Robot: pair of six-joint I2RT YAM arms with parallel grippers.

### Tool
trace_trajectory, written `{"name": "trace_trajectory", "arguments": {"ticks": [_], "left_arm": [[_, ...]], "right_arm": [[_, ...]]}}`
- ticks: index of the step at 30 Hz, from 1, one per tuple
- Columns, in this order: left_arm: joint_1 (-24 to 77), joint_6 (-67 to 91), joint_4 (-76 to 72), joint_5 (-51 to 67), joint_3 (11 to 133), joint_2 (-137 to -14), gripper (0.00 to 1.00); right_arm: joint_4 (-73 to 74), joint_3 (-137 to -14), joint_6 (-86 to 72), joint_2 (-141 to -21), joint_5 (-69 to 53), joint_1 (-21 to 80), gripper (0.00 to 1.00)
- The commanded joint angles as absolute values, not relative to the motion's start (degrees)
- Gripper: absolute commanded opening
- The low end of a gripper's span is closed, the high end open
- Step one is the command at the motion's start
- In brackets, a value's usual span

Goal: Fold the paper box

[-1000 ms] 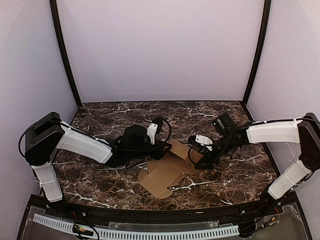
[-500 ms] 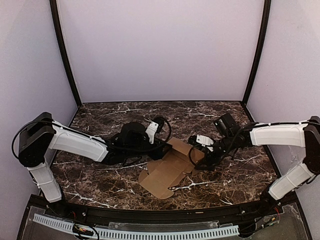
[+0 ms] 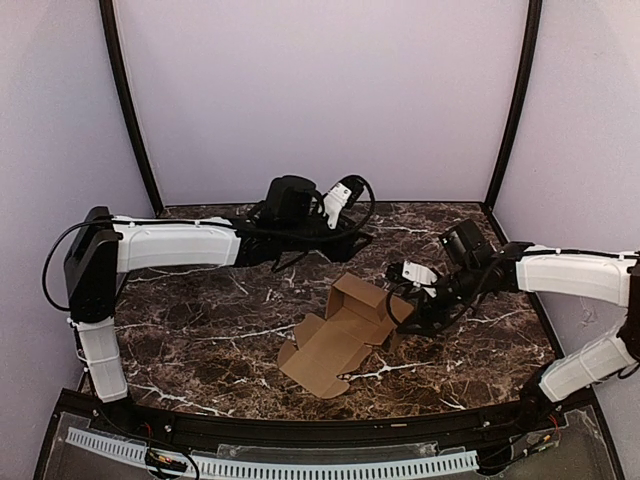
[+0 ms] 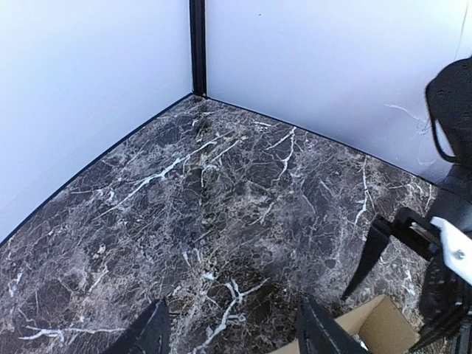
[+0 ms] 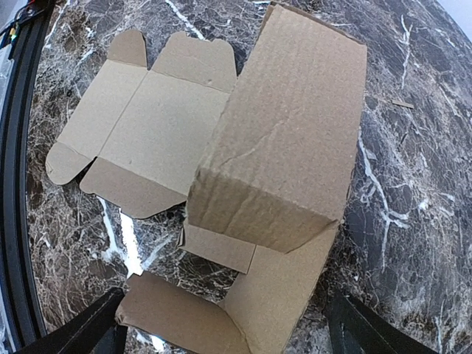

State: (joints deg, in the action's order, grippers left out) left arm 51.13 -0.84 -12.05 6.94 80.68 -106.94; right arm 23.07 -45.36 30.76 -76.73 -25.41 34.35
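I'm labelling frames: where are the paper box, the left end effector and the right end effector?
paper box (image 5: pixel 284 140): right wrist view, raised folded panel.
left end effector (image 4: pixel 234 328): left wrist view, midway between its fingertips.
right end effector (image 5: pixel 225 324): right wrist view, midway between its fingertips.

Soft, even light falls from above, leaving the pale lilac walls (image 3: pixel 320 100) bright and free of hot spots. The table (image 3: pixel 200 300) shows a streak of glare from overhead, and shadows on its dark marble are faint and diffuse. From the right wrist the box (image 5: pixel 287 125) is crisp, its corrugation plain, while the fingers (image 5: pixel 81 328) in the lower corners blur and the table's rim bows.
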Motion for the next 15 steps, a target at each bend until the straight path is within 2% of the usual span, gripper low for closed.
{"name": "trace_trajectory", "arguments": {"ticks": [1, 6, 15], "left_arm": [[49.34, -0.56, -0.66, 14.43, 86.74, -113.32, 0.59], [49.29, 1.63, 1.56, 20.73, 86.51, -114.64, 0.55], [49.30, 6.79, -2.77, 20.95, 74.40, -108.63, 0.49]], "right_arm": [[24.48, -44.02, 30.36, -74.62, -24.94, 33.44, 0.94], [24.52, -43.04, 30.34, -74.11, -25.25, 32.87, 0.94], [21.36, -46.88, 28.95, -81.31, -22.56, 32.87, 0.89]]}}
